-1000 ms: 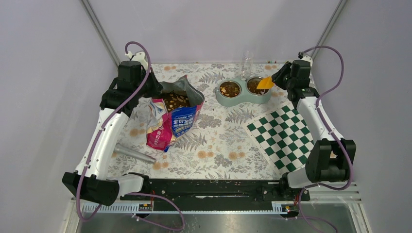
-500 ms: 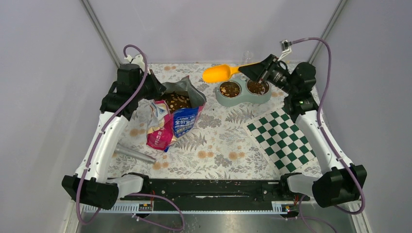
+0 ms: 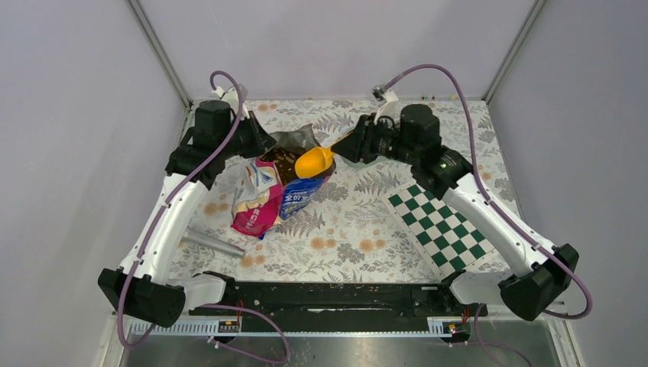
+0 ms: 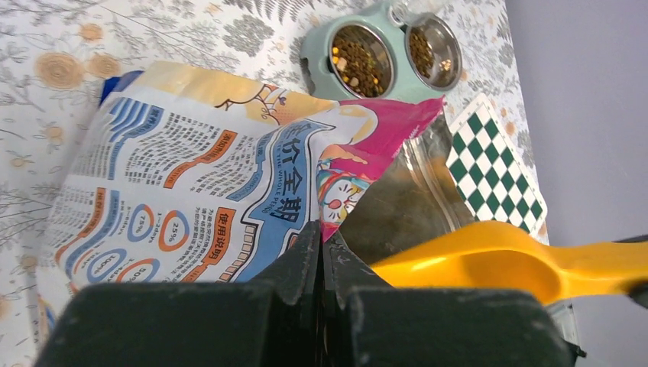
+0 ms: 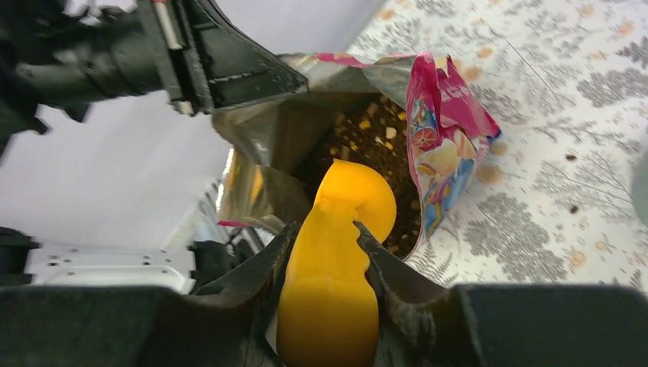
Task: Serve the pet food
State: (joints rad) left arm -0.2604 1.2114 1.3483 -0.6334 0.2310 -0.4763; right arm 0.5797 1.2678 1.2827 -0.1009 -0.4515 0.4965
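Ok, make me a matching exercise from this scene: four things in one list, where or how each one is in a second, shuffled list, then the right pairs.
Things
1. orange scoop
2. food bag
3. twin bowl
4. checkered mat

States
A. lying flat, green and white squares
B. held by the right gripper, tip at the bag's open mouth
C. edge pinched by the left gripper
D. kibble in both cups

Pairs: 1-B, 2-C, 3-D, 4-A
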